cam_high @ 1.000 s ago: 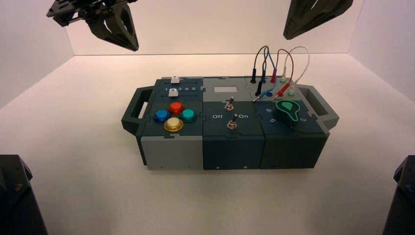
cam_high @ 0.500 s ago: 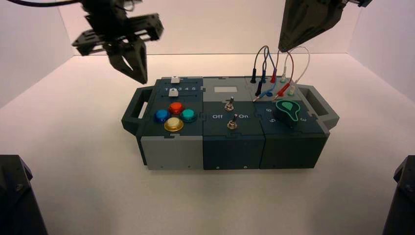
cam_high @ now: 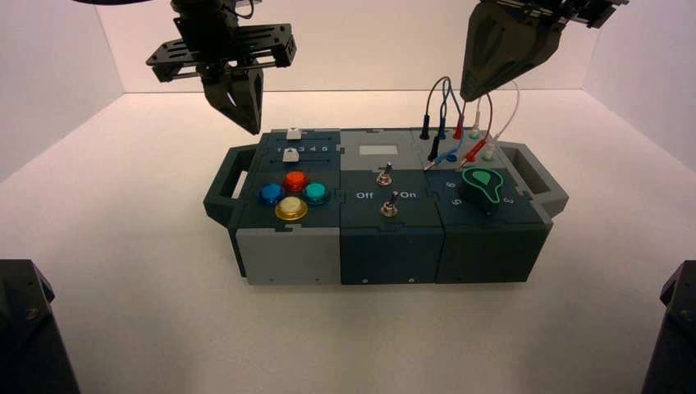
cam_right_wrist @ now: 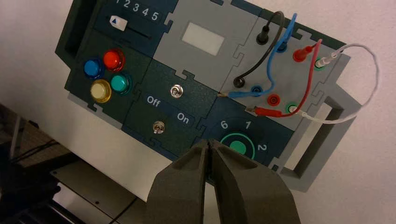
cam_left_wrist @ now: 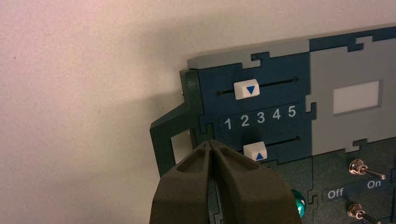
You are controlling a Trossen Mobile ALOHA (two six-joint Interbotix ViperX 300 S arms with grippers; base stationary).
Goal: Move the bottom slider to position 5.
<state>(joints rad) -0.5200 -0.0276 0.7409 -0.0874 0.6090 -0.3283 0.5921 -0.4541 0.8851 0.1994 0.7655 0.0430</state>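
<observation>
A: Room?
B: Pale walls (cam_high: 353, 49) behind and at both sides; a smooth, light table (cam_high: 353, 336) under everything.

A: Box?
B: Dark teal and gray box (cam_high: 392, 254), set on the table, sliders on its left section.

A: Arms?
B: Left arm (cam_high: 197, 33) reaches in from the far side, its gripper (cam_high: 256, 131) angled downward by the box's far-left corner, near the left handle (cam_high: 226, 185). Fingers pressed together, nothing between them. Right gripper (cam_high: 466, 99) slants down above the box's right part, by the wires (cam_high: 447, 98); its fingers are also together, nothing pinched.

A: Bottom slider?
B: The bottom slider (cam_left_wrist: 255, 150) is a small white squarish knob with a blue triangle, on a dark straight track (cam_left_wrist: 282, 142) below the numeral row and above the red button (cam_high: 296, 181). It sits at about numeral 2 (cam_left_wrist: 244, 120). Apart from the left gripper.

A: Position 5?
B: White numeral 5 (cam_left_wrist: 292, 111), at the row's end, near the track's right end. The knob is well apart from that end.
</observation>
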